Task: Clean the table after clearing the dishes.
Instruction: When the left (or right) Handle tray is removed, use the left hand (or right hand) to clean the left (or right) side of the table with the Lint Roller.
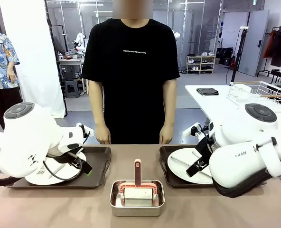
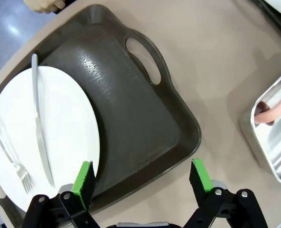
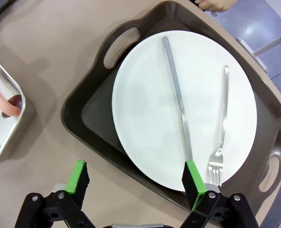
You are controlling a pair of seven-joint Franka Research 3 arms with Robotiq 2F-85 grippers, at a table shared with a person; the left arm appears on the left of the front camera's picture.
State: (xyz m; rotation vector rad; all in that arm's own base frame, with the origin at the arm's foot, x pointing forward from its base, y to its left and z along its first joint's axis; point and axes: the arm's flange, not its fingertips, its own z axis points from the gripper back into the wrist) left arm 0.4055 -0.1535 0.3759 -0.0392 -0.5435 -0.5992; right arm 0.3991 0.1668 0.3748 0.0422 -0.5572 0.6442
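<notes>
One dark rectangular handled left tray (image 1: 101, 161) on the large matte taupe-brown table (image 1: 60, 209), near the far edge. On it, pushed toward one end, a round white flat left plate (image 2: 60, 118) with a thin silver knife (image 2: 38, 128) and a thin silver fork (image 2: 12, 159) lying side by side on top.

Opposite, a matching dark right tray (image 1: 165, 166), bearing a round white right plate (image 3: 150, 109) with a second knife (image 3: 176, 95) and a second fork (image 3: 220, 128).

Between the trays, nearer the robot: a shiny steel rectangular pan (image 1: 136, 211) holding a pink-handled tool (image 1: 137, 172), handle pointing toward the person.

Left gripper (image 2: 143, 176): hangs above a corner of the left tray, fingers spread wide, gripping nothing. One green pad over the left plate's rim, the other past the tray's edge over bare table.

Right gripper (image 3: 135, 179): hangs above the right tray's near edge, equally wide, empty. One pad over the table just beside the tray, the other over the right plate's rim by the fork's tines.

At the far side, a person in a black T-shirt, one hand (image 1: 103, 139) and the other hand (image 1: 165, 139) lowered to the table's edge.
</notes>
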